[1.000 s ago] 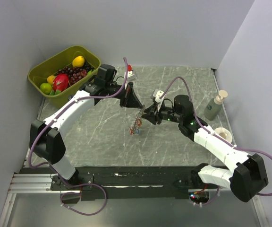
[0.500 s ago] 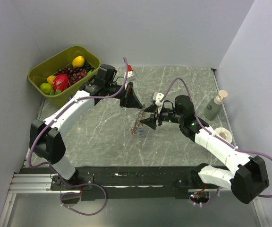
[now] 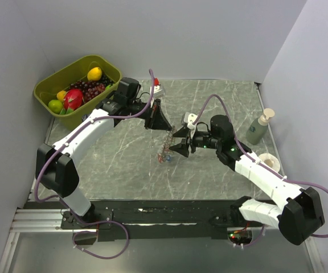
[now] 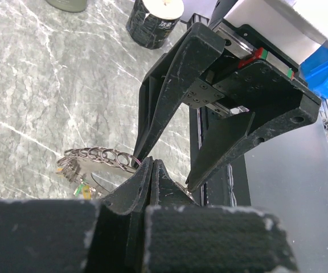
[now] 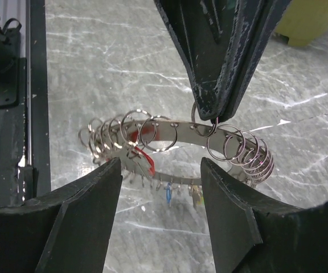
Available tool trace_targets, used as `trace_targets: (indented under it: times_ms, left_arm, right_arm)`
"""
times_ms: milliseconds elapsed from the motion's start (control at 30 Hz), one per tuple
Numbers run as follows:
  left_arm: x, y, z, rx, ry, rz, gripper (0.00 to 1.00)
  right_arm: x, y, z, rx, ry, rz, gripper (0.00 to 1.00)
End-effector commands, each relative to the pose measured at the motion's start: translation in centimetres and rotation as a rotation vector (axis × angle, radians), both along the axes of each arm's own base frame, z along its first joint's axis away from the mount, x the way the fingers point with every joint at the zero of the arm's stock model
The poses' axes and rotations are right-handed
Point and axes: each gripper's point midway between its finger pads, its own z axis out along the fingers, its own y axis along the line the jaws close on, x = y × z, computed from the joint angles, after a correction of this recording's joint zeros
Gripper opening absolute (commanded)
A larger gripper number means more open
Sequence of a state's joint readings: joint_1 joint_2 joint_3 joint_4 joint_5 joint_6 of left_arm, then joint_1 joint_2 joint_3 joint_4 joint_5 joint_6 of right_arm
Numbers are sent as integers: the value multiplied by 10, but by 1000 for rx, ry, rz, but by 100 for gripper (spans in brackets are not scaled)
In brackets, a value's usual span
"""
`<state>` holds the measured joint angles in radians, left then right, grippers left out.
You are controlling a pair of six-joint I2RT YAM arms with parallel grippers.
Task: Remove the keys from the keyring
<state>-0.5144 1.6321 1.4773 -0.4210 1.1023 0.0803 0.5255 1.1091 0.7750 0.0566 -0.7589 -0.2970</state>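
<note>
While the left gripper (image 3: 164,129) reaches in nearly level just left of the middle of the top view, its fingers are pressed tight together on the keyring (image 3: 165,147), which dangles from them over the marble table (image 3: 118,168). The right wrist view shows the pinch plainly. The closed black tips come down from the top of the frame and clamp one small wire loop on the upper edge of the keyring (image 5: 169,132). The keyring is a silvery band strung with many split rings, which bunch at its left and right ends. The keys (image 5: 146,159) hang from the band's lower edge, a red one at lower left and a small blue one near the middle of the frame. The right gripper (image 3: 177,142) sits just right of the keyring in the top view, its fingers spread wide and holding nothing. In its own camera the two fingertips (image 5: 110,170) rise from the bottom edge, one on either side of the hanging keys. A green basket (image 3: 47,85) of fruit (image 3: 73,99) fills the upper left of the top view. A bottle (image 3: 259,128) and a white-topped roll (image 3: 269,161) stand near the right edge.
</note>
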Motion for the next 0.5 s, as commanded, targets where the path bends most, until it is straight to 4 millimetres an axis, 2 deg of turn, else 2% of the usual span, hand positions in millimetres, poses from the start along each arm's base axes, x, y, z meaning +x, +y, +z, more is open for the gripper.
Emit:
trace_targets:
  times_ms: [0, 467]
  left_arm:
    - [-11, -1, 26, -67, -51, -39, 1]
    - [-8, -3, 19, -61, -28, -40, 1]
  right_arm:
    - [3, 0, 7, 34, -22, -20, 64]
    - [3, 1, 13, 57, -32, -25, 60]
